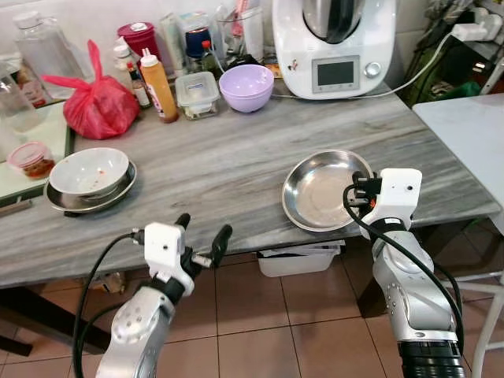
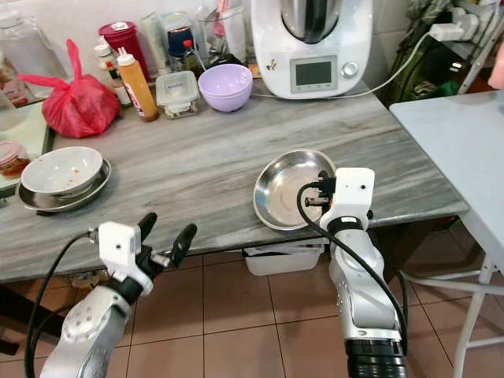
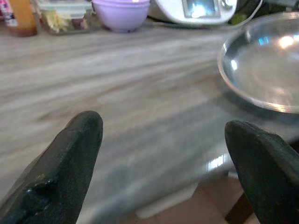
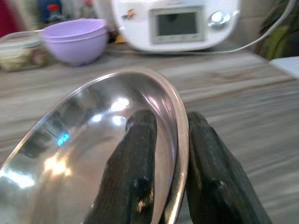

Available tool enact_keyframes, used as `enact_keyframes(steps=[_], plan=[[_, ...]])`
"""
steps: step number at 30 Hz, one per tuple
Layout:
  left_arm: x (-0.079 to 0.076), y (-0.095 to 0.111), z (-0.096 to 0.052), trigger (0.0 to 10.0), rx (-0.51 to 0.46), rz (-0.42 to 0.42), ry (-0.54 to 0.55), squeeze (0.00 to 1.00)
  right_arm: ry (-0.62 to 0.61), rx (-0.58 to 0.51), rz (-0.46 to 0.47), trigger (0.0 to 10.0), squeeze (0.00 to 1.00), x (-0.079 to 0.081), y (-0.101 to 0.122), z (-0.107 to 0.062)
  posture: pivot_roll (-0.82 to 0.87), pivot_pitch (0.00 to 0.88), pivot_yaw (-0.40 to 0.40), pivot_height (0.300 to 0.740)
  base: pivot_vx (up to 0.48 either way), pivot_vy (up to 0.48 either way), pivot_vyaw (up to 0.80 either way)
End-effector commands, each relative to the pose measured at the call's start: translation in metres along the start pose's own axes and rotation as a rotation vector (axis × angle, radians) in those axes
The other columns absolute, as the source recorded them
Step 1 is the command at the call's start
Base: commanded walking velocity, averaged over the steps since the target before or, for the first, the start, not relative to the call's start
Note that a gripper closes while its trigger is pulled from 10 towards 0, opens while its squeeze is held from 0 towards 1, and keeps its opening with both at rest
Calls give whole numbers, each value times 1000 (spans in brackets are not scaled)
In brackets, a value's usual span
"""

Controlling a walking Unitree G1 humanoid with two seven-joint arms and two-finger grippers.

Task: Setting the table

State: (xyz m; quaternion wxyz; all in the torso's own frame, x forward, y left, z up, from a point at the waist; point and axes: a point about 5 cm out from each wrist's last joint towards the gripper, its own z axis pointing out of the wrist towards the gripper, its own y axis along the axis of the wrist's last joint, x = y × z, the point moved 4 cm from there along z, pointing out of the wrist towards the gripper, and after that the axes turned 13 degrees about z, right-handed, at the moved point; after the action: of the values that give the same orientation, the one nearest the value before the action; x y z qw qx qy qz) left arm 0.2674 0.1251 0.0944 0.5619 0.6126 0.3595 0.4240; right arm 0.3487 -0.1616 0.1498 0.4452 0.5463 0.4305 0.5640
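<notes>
A: What sits at the far left of the grey table (image 1: 236,169)?

B: At about nine o'clock, a white bowl (image 1: 88,171) nested in a steel plate (image 1: 55,198), likely waiting to be laid out. Behind it, near eleven, a red bag (image 1: 98,106) and an orange bottle (image 1: 158,85).

A: And the left gripper (image 1: 203,235)?

B: It hovers at seven o'clock off the table's near edge, fingers (image 3: 77,140) spread wide and empty, probably kept free for the next dish.

A: Further right?

B: A purple bowl (image 1: 246,85) at twelve, beside a white kitchen machine (image 1: 335,43). At four o'clock the steel dish (image 1: 319,189) is held up above the table near the table's edge, and the right gripper (image 4: 170,154) pinches its rim, one finger inside, one outside, apparently to carry it.
</notes>
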Motion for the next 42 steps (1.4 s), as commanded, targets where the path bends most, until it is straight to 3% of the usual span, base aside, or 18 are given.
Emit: enact_keyframes(steps=[1,10,27,31,42], plan=[[1,2,-5,10000,-2,15,-20,0,57,5,8,10000,0,16,0,2,-112,76,86,740,0,0,0],[-5,0,-13,10000,15,39,-77,0,88,67,105,10000,0,26,-10,13,-90,71,93,740,0,0,0],[-8,10,-17,10000,3,69,-128,0,180,223,237,10000,0,63,-42,21,-67,70,94,740,0,0,0],[-12,17,-18,10000,1,117,-214,0,183,259,276,10000,0,71,-50,28,-63,67,95,740,0,0,0],[-16,14,-20,10000,26,152,-281,0,148,248,336,10000,0,73,-44,46,-65,52,105,740,0,0,0]])
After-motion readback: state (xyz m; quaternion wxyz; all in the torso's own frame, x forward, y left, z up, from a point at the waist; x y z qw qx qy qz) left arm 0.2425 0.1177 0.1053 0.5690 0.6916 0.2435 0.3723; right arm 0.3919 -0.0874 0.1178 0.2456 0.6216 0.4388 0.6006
